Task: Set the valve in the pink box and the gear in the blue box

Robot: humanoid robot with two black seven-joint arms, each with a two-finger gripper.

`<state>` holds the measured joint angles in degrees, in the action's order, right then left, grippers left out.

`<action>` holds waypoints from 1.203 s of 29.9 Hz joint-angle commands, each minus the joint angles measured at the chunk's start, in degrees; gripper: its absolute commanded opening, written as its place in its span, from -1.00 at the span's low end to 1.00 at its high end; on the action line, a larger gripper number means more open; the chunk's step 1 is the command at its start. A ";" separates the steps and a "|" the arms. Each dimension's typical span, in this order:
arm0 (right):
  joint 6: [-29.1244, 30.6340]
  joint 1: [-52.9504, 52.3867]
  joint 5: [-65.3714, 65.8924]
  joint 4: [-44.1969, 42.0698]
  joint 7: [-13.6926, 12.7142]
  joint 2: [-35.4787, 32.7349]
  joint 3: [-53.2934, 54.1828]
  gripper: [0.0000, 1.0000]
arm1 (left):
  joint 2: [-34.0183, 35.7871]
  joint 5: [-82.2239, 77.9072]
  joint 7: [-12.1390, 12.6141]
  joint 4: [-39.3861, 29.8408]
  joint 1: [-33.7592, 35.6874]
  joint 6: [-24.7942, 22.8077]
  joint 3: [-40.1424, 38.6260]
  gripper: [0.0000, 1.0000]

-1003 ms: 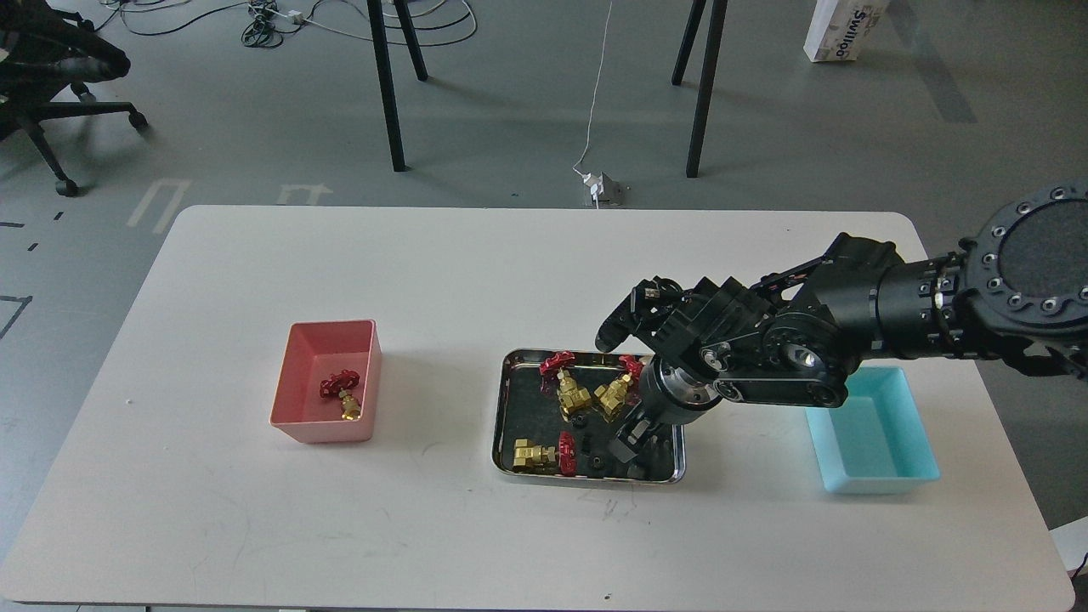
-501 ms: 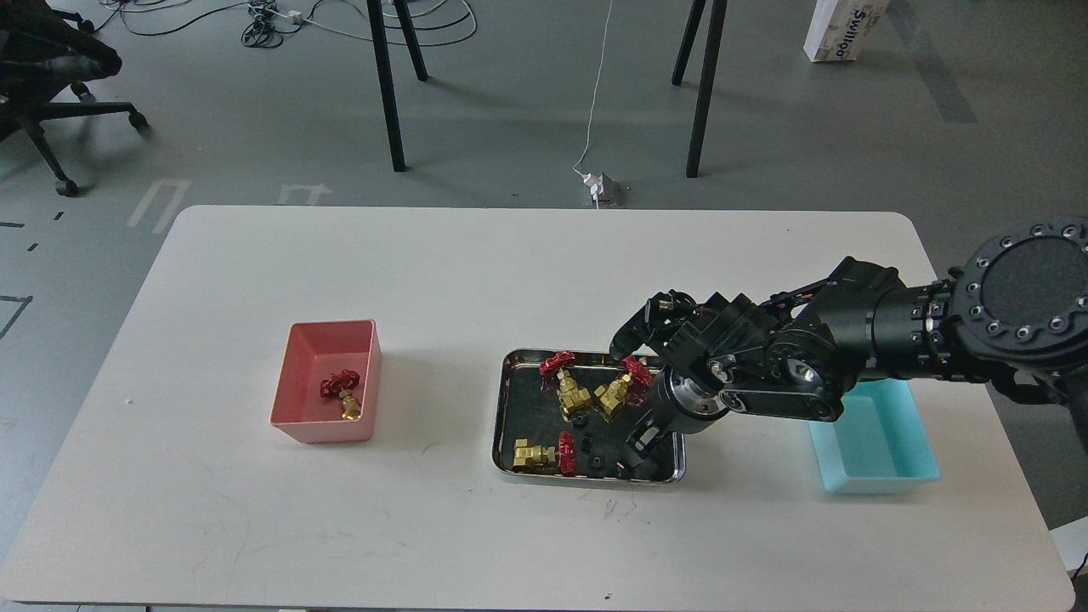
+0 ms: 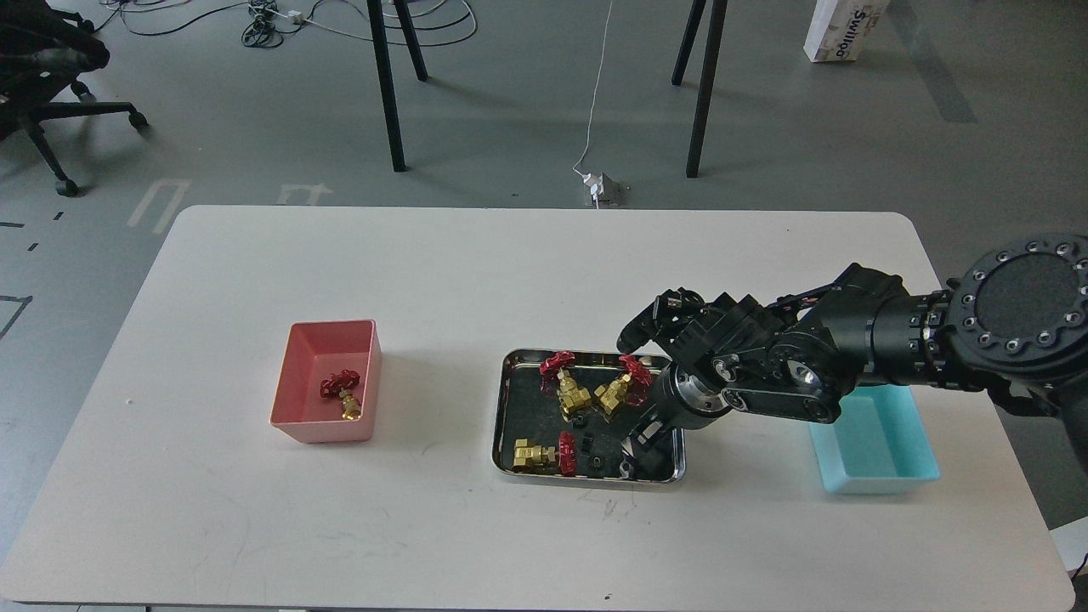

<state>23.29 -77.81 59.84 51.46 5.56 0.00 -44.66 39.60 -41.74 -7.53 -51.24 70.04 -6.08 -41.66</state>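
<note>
A shiny steel tray (image 3: 501,418) holds three brass valves with red handwheels (image 3: 568,387) (image 3: 618,387) (image 3: 541,454) and tiny black gears (image 3: 586,443) (image 3: 597,463). A fourth valve (image 3: 341,393) lies in the pink box (image 3: 293,374) at the left. The blue box (image 3: 875,442) stands at the right, partly behind my right arm. My right gripper (image 3: 635,449) points down into the tray's front right corner, close to the gears. Its fingers are dark against the dark tray floor, so I cannot tell them apart. My left gripper is out of view.
The white table (image 3: 442,280) carries the two boxes and the tray. My right forearm and wrist (image 3: 765,374) hang over the tray's right edge and the blue box's far left corner. Table legs, cables and an office chair (image 3: 51,68) are on the floor behind.
My right arm has drawn back to the right and lowered. The gripper has shifted slightly right and down, toward the tray's front right corner. The valves and boxes have not moved.
</note>
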 commanded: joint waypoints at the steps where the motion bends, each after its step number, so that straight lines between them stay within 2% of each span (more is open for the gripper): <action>1: -0.44 0.12 -0.07 -0.49 0.32 0.00 0.89 0.35 | 0.65 0.00 -0.03 0.00 0.10 -0.07 0.00 0.96; 8: -0.44 -0.24 -0.16 -0.13 1.38 0.00 1.50 0.31 | 1.44 0.17 -0.03 0.08 0.10 -0.42 0.00 0.96; 19: -0.26 -0.06 -1.48 0.22 1.38 0.00 1.50 0.31 | 2.67 0.26 -0.03 0.00 0.10 -0.42 -0.09 0.96; 29: -0.09 0.11 -1.48 0.22 1.38 0.00 1.59 0.09 | 2.67 0.26 -0.12 0.00 0.19 -0.42 -0.09 0.96; 36: 0.09 0.47 -1.48 0.31 1.47 0.00 1.59 0.07 | 2.67 0.26 -0.12 0.00 0.19 -0.33 -0.09 0.96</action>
<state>23.36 -77.60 58.36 51.73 6.97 0.00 -43.08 42.28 -41.51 -7.65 -51.24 70.21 -6.44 -41.75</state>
